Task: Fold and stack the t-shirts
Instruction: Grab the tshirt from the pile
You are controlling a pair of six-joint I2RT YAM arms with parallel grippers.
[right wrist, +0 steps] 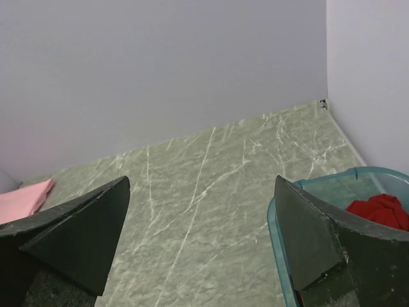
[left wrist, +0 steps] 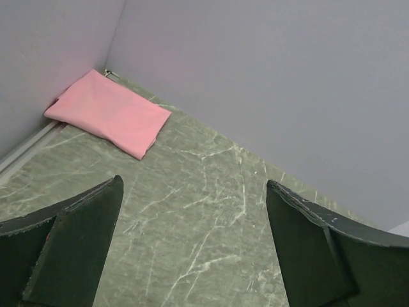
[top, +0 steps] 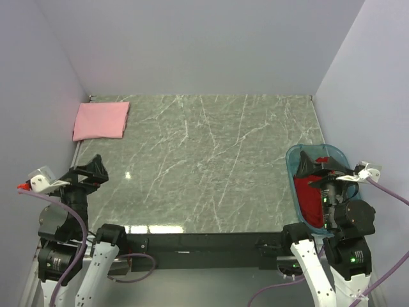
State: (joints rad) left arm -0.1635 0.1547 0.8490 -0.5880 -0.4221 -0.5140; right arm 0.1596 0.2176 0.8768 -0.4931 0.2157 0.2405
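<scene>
A light pink t-shirt (top: 101,120) lies folded flat in the far left corner of the table; it also shows in the left wrist view (left wrist: 108,113) and at the left edge of the right wrist view (right wrist: 22,198). A deep red t-shirt (top: 308,199) lies crumpled in the teal bin (top: 319,152) at the right edge; it also shows in the right wrist view (right wrist: 380,210). My left gripper (top: 91,169) is open and empty at the near left. My right gripper (top: 314,167) is open and empty above the bin, partly hiding the red shirt.
The green marble table (top: 204,166) is walled at the back and on both sides. The teal bin's rim (right wrist: 332,182) is by my right finger. A black rail (top: 204,242) runs along the near edge between the arm bases.
</scene>
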